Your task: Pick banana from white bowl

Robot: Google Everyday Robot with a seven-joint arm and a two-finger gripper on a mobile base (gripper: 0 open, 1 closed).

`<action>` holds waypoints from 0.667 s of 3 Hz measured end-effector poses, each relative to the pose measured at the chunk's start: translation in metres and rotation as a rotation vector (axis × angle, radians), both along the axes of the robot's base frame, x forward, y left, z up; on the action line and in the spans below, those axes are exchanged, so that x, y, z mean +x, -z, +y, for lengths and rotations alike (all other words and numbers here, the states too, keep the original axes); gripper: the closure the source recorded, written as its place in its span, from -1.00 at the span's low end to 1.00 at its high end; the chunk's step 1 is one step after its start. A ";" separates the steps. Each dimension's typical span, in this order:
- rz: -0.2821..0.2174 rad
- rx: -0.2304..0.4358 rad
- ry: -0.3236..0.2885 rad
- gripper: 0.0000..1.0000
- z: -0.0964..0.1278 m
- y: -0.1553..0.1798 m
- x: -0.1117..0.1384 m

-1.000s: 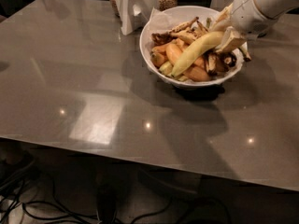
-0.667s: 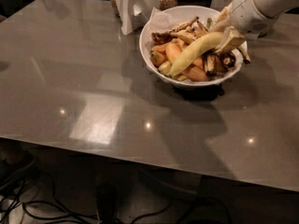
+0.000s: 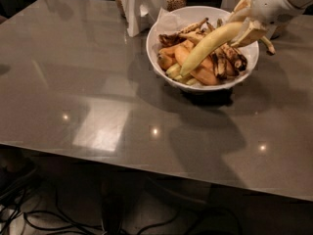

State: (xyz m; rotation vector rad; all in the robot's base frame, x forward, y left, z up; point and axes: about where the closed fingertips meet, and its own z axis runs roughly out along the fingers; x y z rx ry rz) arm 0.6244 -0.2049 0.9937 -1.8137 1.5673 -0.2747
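The banana [image 3: 208, 45] slants across the white bowl [image 3: 150, 53], its lower end over orange pieces [image 3: 203, 75]. Its upper end is clamped between the fingers of the gripper [image 3: 244, 26], above the bowl's right rim. The bowl sits on a grey table [image 3: 73, 82].

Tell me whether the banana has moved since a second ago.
Yes, slightly. The banana end gripped by the hand at the right rim of the white bowl has shifted up and right against that rim; the lower tip stays put.
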 end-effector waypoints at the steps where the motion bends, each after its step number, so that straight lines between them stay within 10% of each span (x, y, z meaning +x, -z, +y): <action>1: -0.027 0.103 -0.010 1.00 -0.004 -0.029 -0.012; 2: -0.077 0.245 -0.028 1.00 -0.004 -0.069 -0.028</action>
